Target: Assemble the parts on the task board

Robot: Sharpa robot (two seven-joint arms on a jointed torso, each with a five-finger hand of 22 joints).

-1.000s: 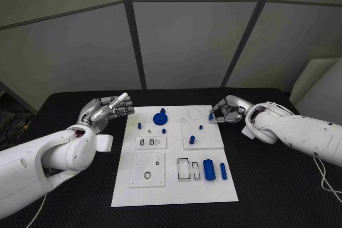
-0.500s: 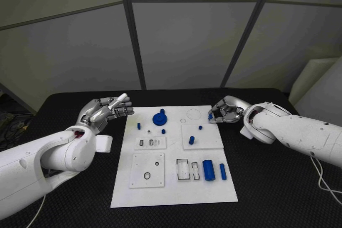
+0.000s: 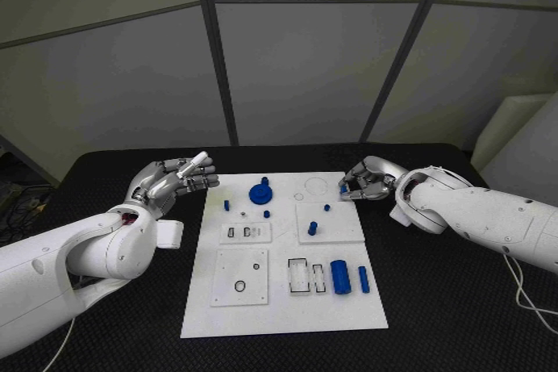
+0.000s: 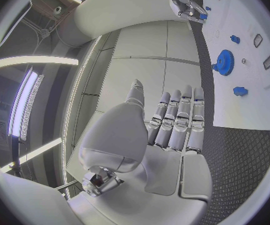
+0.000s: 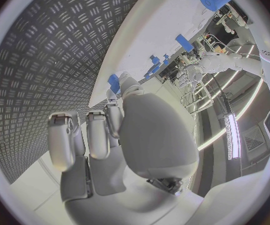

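The white task board (image 3: 291,315) lies in the middle of the black table. On it are a blue gear (image 3: 262,194), small blue pegs (image 3: 313,227) and a thick blue cylinder (image 3: 341,277) beside a thin one (image 3: 364,279). My right hand (image 3: 368,182) hovers at the board's far right edge and pinches a small blue part (image 3: 344,193), which the right wrist view shows at its fingertips (image 5: 114,81). My left hand (image 3: 174,181) is raised off the board's far left corner, fingers held out with nothing in them and the thumb pointing up. The left wrist view shows the gear (image 4: 223,62) too.
White inset plates with slots and holes (image 3: 241,277) sit on the board's near half. Black table (image 3: 453,307) stretches to both sides of the board. Grey wall panels stand behind the table.
My right hand has stayed in place with the small blue part. The left hand has stayed put.
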